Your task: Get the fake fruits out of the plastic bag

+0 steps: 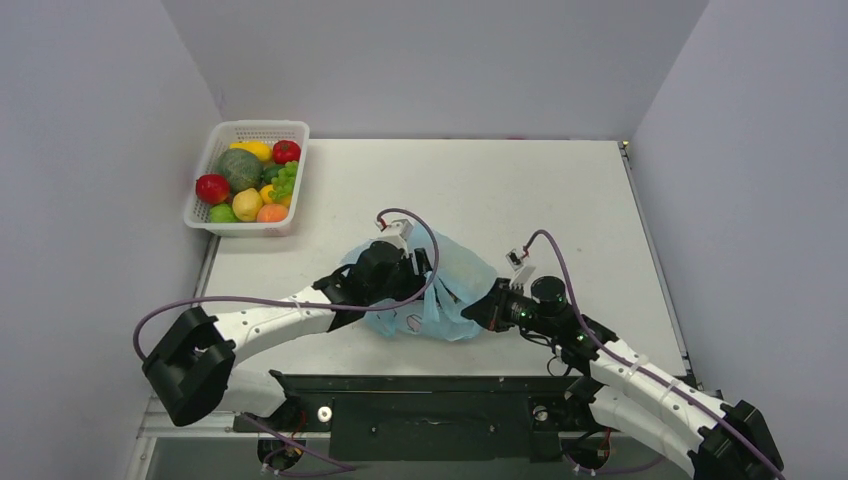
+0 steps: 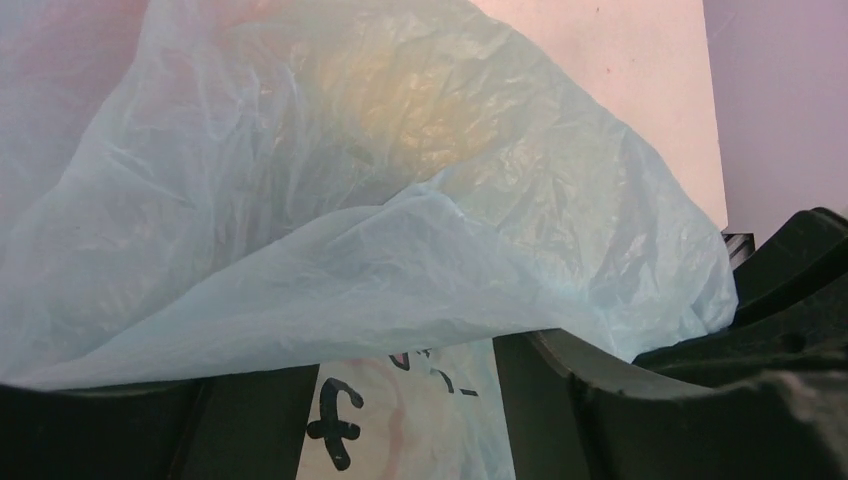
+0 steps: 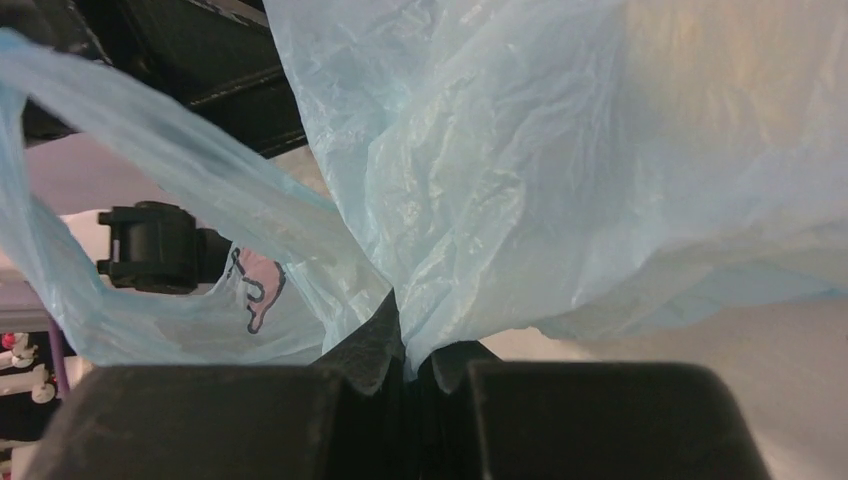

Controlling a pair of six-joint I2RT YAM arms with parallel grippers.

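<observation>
1. The plastic bag [image 1: 465, 275] is seen lying on the white table [image 1: 560, 200], about midway across it and close to its near edge.
2. The left gripper [image 1: 420, 268] is set at the bag's middle. In the left wrist view its fingers [image 2: 250, 420] are held well apart. Blue film is draped over them, and a printed panel with dark writing is seen in the gap. Nothing is seen clamped by them.
3. The right gripper [image 1: 487, 308] is set at the bag's near right corner. In the right wrist view its jaws are seen pressed together on a gathered fold of the film. A loop handle [image 3: 150, 325] is seen hanging free to the left of that pinch.
4. One fake fruit [image 2: 430, 110] is made out only as a blurred yellowish-orange patch behind the film, so it is inside the bag. Its outline cannot be told, and the dark fruit cannot be picked out in any view.
5. Bare table is left on the far side of the bag and to its right, up to the right edge. Only a narrow strip is left between the bag and the near edge.
6. A white lattice basket [image 1: 262, 126] filled with coloured toy fruit is placed at the far left corner, well apart from the bag.
7. The table is closed in by plain walls [image 1: 100, 150] on the left, far and right sides.
</observation>
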